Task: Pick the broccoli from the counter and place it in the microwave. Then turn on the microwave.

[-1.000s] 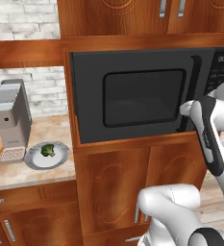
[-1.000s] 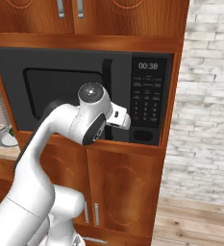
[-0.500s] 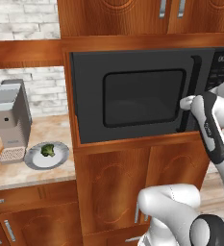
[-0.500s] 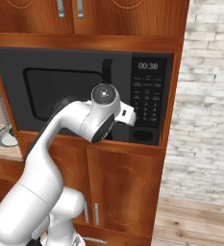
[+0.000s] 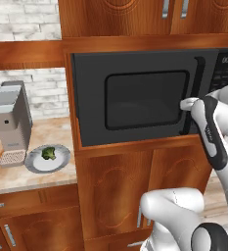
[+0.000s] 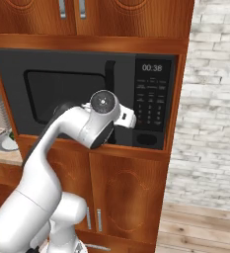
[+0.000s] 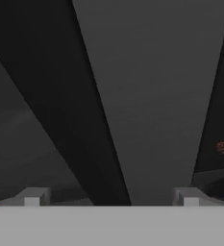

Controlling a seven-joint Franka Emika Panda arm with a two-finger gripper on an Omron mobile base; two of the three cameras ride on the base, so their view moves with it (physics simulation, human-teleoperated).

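End effector (image 7: pixel 111 199) sits right at the microwave (image 5: pixel 149 95) door, fingers spread: in the hand view the two pale fingertips (image 7: pixel 32 197) rise wide apart at the bottom, and the dark bar of the door handle (image 7: pixel 65 96) runs up between them, slanting across the frame because the hand is rolled. Nothing is pinched yet; whether the pads touch the bar cannot be told. From the left base view the wrist meets the handle (image 5: pixel 191 95) low on its length. The handle's long axis is vertical, standing at the door's right edge just beside the button panel (image 6: pixel 153 96), whose display is lit. Judgement: the step in hand is opening the door, which is shut; the coming move turns on the bar lying straight ahead between the fingers, so closing across it and pulling outward should swing the door. The broccoli (image 5: pixel 49 153) lies well apart to the arm's left, on a round grey plate (image 5: pixel 37 164) on the surface (image 5: pixel 17 179), just beside a grey coffee machine (image 5: pixel 10 117). It is untouched.
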